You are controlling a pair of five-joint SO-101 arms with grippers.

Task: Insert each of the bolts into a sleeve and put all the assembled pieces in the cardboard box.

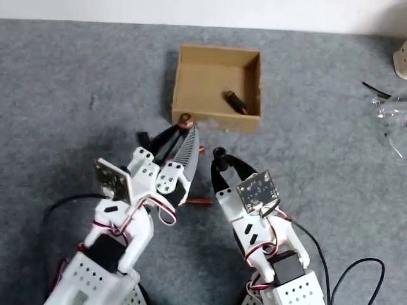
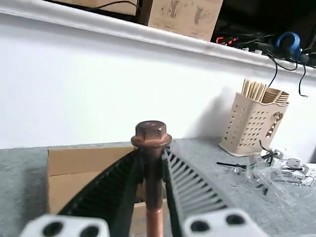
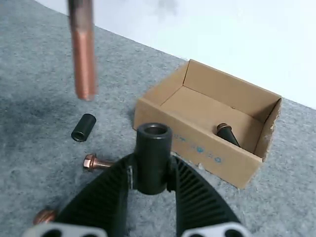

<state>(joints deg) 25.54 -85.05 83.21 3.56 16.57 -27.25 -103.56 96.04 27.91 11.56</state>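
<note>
Spare sleeve (image 3: 83, 127) and two loose bolts (image 3: 96, 162) lie on table (image 1: 331, 190). Left fingers (image 2: 190, 185) pinch upright bolt (image 2: 151, 138); right fingers (image 3: 195, 195) pinch held sleeve (image 3: 153, 158). Cardboard box (image 1: 210, 82) at 12 o'clock holds one assembled piece (image 1: 235, 101).

Grey carpet (image 1: 63, 76); white wall (image 2: 98, 74); beige perforated basket (image 2: 252, 126).

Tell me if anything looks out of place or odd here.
Nothing stands out. The left gripper holds a bolt upright, the right gripper holds a sleeve upright, and a spare sleeve and two spare bolts lie loose beside the cardboard box.
</note>
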